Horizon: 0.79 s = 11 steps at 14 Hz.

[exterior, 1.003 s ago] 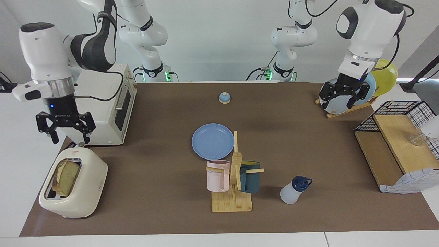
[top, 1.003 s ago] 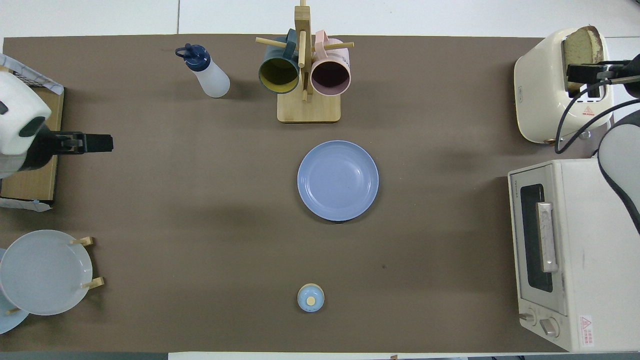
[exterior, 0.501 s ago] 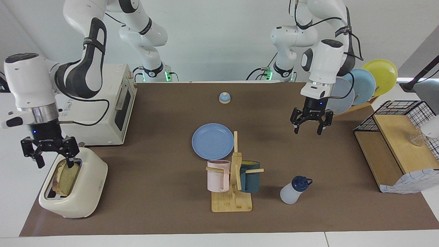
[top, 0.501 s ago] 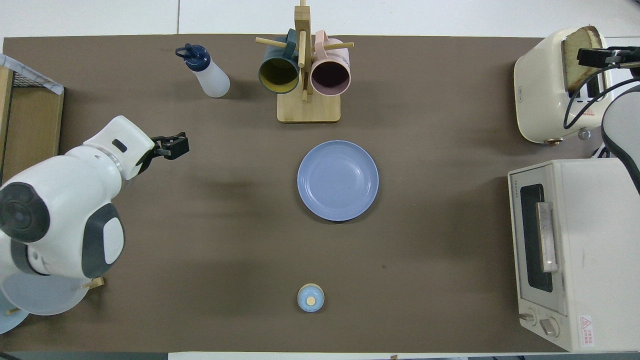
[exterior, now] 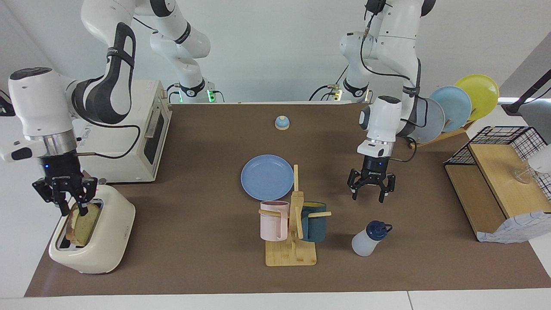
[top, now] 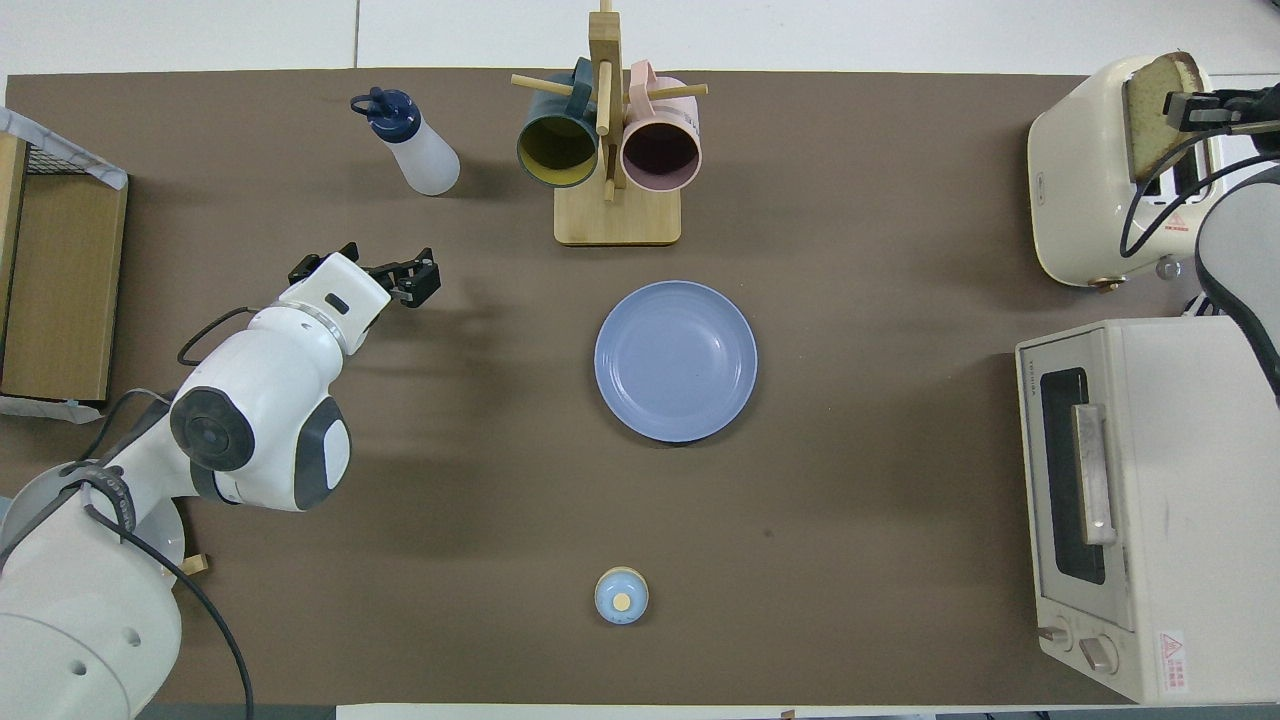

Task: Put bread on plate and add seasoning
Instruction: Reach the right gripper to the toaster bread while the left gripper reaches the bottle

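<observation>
your right gripper is closing on the bread in the toaster. your left gripper, fingers spread and empty, hangs over the mat just beside the seasoning bottle.

the right gripper is down at the top of the bread standing in the cream toaster, fingers on either side of the slice. the left gripper hangs spread above the mat beside the seasoning bottle.

Tan crusted bread upright in the toaster slot, lower left of the facing view; empty blue plate centre; navy-capped white seasoning bottle, standing, lower right.
</observation>
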Motion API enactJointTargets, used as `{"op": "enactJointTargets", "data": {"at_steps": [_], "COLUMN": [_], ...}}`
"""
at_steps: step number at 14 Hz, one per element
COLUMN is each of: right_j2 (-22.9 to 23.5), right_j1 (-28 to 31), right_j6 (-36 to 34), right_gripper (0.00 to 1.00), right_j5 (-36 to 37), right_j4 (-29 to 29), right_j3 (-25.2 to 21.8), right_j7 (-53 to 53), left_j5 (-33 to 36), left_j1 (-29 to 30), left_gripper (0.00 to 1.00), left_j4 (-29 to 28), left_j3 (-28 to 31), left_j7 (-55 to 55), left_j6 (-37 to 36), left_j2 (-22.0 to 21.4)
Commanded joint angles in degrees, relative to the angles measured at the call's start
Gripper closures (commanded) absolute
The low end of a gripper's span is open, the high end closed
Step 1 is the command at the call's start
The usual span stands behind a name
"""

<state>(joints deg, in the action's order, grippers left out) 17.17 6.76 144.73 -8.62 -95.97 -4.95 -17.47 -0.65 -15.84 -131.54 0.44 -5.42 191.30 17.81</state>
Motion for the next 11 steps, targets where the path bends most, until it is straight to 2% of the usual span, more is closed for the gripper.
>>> {"op": "enactJointTargets", "data": {"at_steps": [1, 2, 3, 5, 7, 9, 11], "right_j2": [-0.03, 0.14, 1.10, 3.56, 2.96, 1.82, 1.46], "right_j1": [0.62, 0.97, 1.06, 1.06, 0.02, -3.75, -5.00], "right_j6": [-3.81, -8.46, -16.16, -29.97, -35.72, -40.64, -46.88], "right_gripper": [1.00, 1.00, 1.00, 1.00, 1.00, 1.00, 1.00], "right_j5": [-1.31, -1.49, -2.45, -4.56, -3.00, 7.06, 10.46], "right_j4": [1.39, 3.75, 9.17, 17.97, 20.99, 23.09, 26.09], "right_j3": [0.29, 0.29, 0.29, 0.29, 0.11, 0.37, 0.55], "right_j7": [-0.89, -0.72, -0.46, 0.07, 1.12, 3.66, 4.20], "left_j5": [-3.36, -8.96, -10.67, -11.04, -10.87, -10.87, -10.87], "left_j1": [-16.35, -22.95, -26.06, -26.44, -26.44, -26.44, -25.48], "left_gripper": [0.00, 0.00, 0.00, 0.00, 0.00, 0.00, 0.00], "left_j4": [1.80, 3.03, 5.39, 7.60, 10.15, 13.48, 18.48], "left_j3": [15.84, 20.69, 23.79, 24.17, 24.00, 23.91, 23.91], "left_j7": [-0.38, -0.38, -0.56, -0.91, -1.17, -2.48, -3.54], "left_j6": [7.91, 9.25, 9.27, 9.27, 9.18, 7.00, 1.65], "left_j2": [5.90, 9.14, 10.83, 11.72, 14.52, 16.20, 16.73]}}
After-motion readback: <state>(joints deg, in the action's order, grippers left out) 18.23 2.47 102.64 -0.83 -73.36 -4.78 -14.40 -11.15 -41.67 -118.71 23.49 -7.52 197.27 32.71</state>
